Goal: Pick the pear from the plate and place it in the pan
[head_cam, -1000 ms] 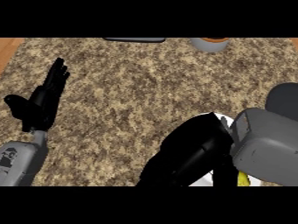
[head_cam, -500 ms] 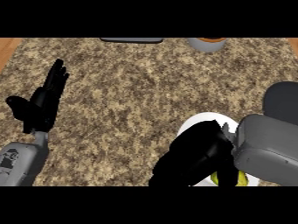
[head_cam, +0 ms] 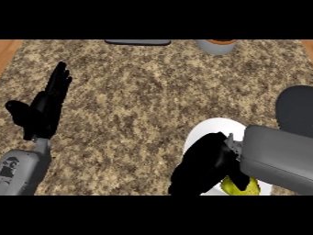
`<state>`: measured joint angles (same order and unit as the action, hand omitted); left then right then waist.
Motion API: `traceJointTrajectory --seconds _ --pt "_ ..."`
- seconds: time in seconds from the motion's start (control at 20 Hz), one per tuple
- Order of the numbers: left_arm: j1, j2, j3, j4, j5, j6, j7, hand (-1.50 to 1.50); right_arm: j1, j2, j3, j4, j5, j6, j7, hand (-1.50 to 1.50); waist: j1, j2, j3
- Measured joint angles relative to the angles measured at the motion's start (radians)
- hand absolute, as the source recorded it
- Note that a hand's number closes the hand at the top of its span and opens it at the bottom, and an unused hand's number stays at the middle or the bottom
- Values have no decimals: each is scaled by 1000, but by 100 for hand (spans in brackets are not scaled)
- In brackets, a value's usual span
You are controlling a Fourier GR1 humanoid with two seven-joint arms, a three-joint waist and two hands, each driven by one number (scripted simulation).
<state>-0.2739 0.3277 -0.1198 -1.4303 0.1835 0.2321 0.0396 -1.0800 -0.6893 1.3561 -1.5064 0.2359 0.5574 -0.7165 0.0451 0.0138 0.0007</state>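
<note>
Though label-free, pear under right hand

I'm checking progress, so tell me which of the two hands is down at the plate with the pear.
The right hand, curled over the white plate beside the yellow pear. The left hand rests open at the left.

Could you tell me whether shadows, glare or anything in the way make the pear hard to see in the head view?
In the head view the light is even and flat, with no glare on the counter; the right hand and its grey forearm cover only part of the pear, leaving much of its yellow-green body in sight on the white plate; the left hand shows clearly at the view's left, open.
</note>
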Motion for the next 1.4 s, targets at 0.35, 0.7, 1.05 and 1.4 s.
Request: traceJointTrajectory --seconds 0.35,0.7,1.05,1.4 --pt "-3 6 19 19 0 -14 -6 0 -29 7 132 53 89 -103 -106 -150 -12 -4 -1" --pt "22 7 33 -13 -1 -17 13 0 -50 14 196 100 192 -187 -167 -150 -24 -10 -1" --pt "39 4 52 -10 -8 -35 0 0 -25 59 223 159 336 -249 -183 -150 -33 -12 -1" --pt "30 11 79 -5 -11 -54 8 0 30 74 229 179 429 -264 -188 -150 -39 -14 -1"
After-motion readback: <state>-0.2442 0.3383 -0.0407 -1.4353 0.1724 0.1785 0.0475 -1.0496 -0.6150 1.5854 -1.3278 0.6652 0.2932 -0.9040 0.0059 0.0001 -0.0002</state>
